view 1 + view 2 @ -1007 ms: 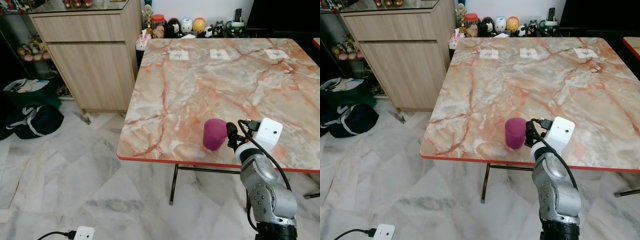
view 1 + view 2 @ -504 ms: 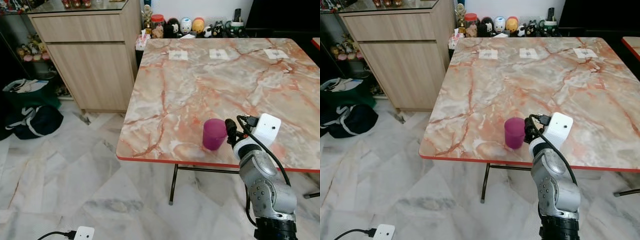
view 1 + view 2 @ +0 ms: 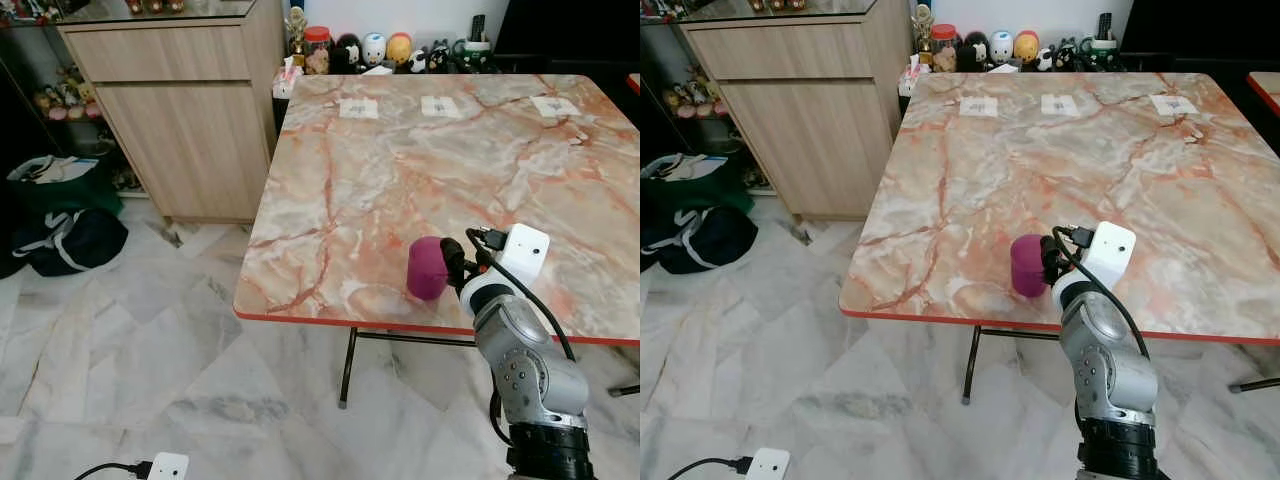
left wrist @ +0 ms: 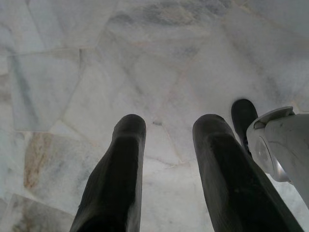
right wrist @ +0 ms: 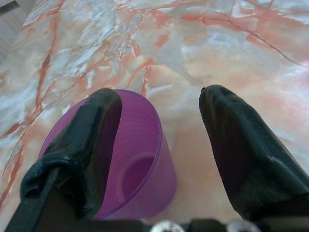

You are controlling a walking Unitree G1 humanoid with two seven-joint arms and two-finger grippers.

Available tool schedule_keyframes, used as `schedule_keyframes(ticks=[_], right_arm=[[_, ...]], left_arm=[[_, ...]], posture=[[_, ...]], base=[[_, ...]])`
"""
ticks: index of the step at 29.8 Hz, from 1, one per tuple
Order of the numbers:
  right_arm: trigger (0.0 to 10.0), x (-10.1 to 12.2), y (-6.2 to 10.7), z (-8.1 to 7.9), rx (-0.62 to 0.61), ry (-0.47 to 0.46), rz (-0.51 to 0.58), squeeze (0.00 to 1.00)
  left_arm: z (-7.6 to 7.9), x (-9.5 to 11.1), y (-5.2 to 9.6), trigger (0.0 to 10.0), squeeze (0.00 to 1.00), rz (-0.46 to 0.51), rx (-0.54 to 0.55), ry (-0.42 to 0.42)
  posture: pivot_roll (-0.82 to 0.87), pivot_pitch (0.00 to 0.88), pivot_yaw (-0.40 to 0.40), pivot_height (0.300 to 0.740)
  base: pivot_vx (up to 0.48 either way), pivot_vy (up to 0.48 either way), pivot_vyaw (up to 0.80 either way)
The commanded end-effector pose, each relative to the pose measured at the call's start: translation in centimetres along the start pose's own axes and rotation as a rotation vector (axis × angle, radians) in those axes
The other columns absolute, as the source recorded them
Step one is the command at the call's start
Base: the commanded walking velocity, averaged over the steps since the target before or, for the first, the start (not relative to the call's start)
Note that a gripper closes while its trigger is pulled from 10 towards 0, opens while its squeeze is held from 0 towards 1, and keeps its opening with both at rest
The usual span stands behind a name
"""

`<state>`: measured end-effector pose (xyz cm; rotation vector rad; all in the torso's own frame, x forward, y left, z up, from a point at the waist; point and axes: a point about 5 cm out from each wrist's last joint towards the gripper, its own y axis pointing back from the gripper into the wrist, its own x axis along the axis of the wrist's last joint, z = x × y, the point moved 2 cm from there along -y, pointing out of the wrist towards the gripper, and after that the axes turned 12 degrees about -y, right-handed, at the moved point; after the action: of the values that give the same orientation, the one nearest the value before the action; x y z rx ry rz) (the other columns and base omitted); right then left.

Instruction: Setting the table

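- Left eye view: a purple cup (image 3: pixel 427 268) is seen upright near the near edge of the bench (image 3: pixel 400 170), with the right end effector (image 3: pixel 447 262) at its right side.
- Right wrist view: the fingers (image 5: pixel 91 135) are spread wide, one over the rim, the other clear. The cup is judged light, stiff plastic, slippery; the wall should be pinched.
- Left wrist view: the left end effector (image 4: pixel 166 169) hangs parted above the floor.

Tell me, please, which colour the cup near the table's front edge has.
The cup is purple; the right wrist view shows it best.
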<state>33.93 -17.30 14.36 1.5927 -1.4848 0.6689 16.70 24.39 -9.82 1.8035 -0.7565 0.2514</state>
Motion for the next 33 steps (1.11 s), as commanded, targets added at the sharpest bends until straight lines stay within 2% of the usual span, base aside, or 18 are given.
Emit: schedule_keyframes(ticks=[1, 5, 6, 7, 8, 9, 10, 11, 13, 14, 18, 20, 21, 22, 23, 24, 27, 33], right_arm=[[10.0, -0.06, -0.22, -0.44, 0.015, 0.002, -0.019, 0.0], [10.0, -0.14, -0.26, -0.24, 0.003, 0.005, -0.019, 0.0], [8.9, -0.16, -0.29, -0.21, 0.003, 0.004, -0.021, 0.0], [8.9, -0.19, -0.3, -0.19, 0.003, 0.002, -0.023, 0.0], [3.8, -0.2, -0.32, -0.17, 0.002, 0.0, -0.024, 0.0], [3.8, -0.21, -0.31, -0.15, 0.001, -0.002, -0.024, 0.0], [3.1, -0.24, -0.32, -0.17, 0.002, -0.003, -0.026, 0.0], [4.0, -0.27, -0.32, -0.19, 0.003, -0.004, -0.028, 0.0], [4.0, -0.45, -0.33, -0.3, 0.012, 0.0, -0.042, 0.0], [10.0, -0.71, -0.33, -0.38, 0.018, 0.003, -0.053, 0.0], [10.0, -0.85, -0.32, -0.23, 0.006, -0.001, -0.054, 0.0], [4.7, -0.77, -0.29, -0.27, 0.009, -0.006, -0.05, 0.0], [4.7, -0.74, -0.28, -0.29, 0.01, -0.007, -0.05, 0.0], [1.7, -0.74, -0.28, -0.31, 0.011, -0.005, -0.05, 0.0], [1.7, -0.74, -0.28, -0.31, 0.011, -0.005, -0.05, 0.0], [0.0, -0.72, -0.28, -0.29, 0.012, -0.004, -0.05, 0.0], [0.4, -0.74, -0.31, -0.19, 0.007, -0.003, -0.052, 0.0], [0.0, -0.8, -0.35, -0.17, 0.007, -0.003, -0.055, 0.0]], left_arm=[[-0.15, -1.07, 0.26, 10.0, 0.0, -0.031, -0.002, -0.007], [-0.12, -1.03, 0.25, 10.0, 0.0, -0.031, -0.003, -0.01], [-0.13, -1.02, 0.24, 10.0, 0.0, -0.03, -0.004, -0.01], [-0.13, -1.01, 0.24, 10.0, 0.0, -0.03, -0.004, -0.01], [-0.15, -0.99, 0.23, 10.0, 0.0, -0.029, -0.003, -0.011], [-0.15, -0.98, 0.23, 10.0, 0.0, -0.029, -0.003, -0.011], [-0.16, -0.96, 0.22, 10.0, 0.0, -0.029, -0.003, -0.011], [-0.16, -0.95, 0.22, 10.0, 0.0, -0.029, -0.003, -0.011], [-0.17, -0.91, 0.21, 10.0, 0.0, -0.028, -0.003, -0.011], [-0.13, -0.81, 0.18, 10.0, 0.0, -0.026, -0.003, -0.012], [-0.03, -0.69, 0.15, 10.0, 0.0, -0.023, -0.004, -0.009], [-0.04, -0.71, 0.16, 10.0, 0.0, -0.023, -0.004, -0.009], [-0.04, -0.71, 0.16, 10.0, 0.0, -0.024, -0.004, -0.009], [-0.06, -0.72, 0.16, 10.0, 0.0, -0.024, -0.004, -0.01], [-0.06, -0.72, 0.16, 10.0, 0.0, -0.024, -0.004, -0.01], [-0.06, -0.7, 0.16, 10.0, 0.0, -0.023, -0.004, -0.01], [-0.11, -0.61, 0.13, 10.0, 0.0, -0.02, -0.001, -0.009], [-0.15, -0.53, 0.12, 10.0, 0.0, -0.016, 0.0, -0.007]], posture=[[-0.05, 0.086, 0.043, 0.74], [-0.05, 0.081, 0.043, 0.74], [-0.04, 0.08, 0.044, 0.74], [-0.04, 0.08, 0.044, 0.74], [-0.05, 0.079, 0.044, 0.74], [-0.05, 0.079, 0.044, 0.74], [-0.05, 0.079, 0.043, 0.74], [-0.05, 0.079, 0.043, 0.74], [-0.05, 0.079, 0.043, 0.74], [-0.05, 0.08, 0.043, 0.74], [-0.05, 0.082, 0.043, 0.74], [-0.05, 0.082, 0.043, 0.74], [-0.05, 0.083, 0.044, 0.74], [-0.05, 0.084, 0.045, 0.74], [-0.05, 0.084, 0.045, 0.74], [-0.05, 0.086, 0.044, 0.74], [-0.04, 0.089, 0.044, 0.74], [-0.04, 0.092, 0.043, 0.74]], base=[[0.0, 0.0, 0.0], [0.0, 0.0, 0.0], [0.0, 0.0, 0.0], [0.0, 0.0, 0.0], [0.0, 0.0, 0.0], [0.0, 0.0, 0.0], [0.0, 0.0, 0.0], [0.0, 0.0, 0.0], [0.0, 0.0, 0.0], [0.0, 0.0, 0.0], [0.0, 0.0, 0.0], [0.0, 0.0, 0.0], [0.0, 0.0, 0.0], [0.0, 0.0, 0.0], [0.0, 0.0, 0.0], [0.0, 0.0, 0.0], [0.0, 0.0, 0.0], [0.0, 0.0, 0.0]])
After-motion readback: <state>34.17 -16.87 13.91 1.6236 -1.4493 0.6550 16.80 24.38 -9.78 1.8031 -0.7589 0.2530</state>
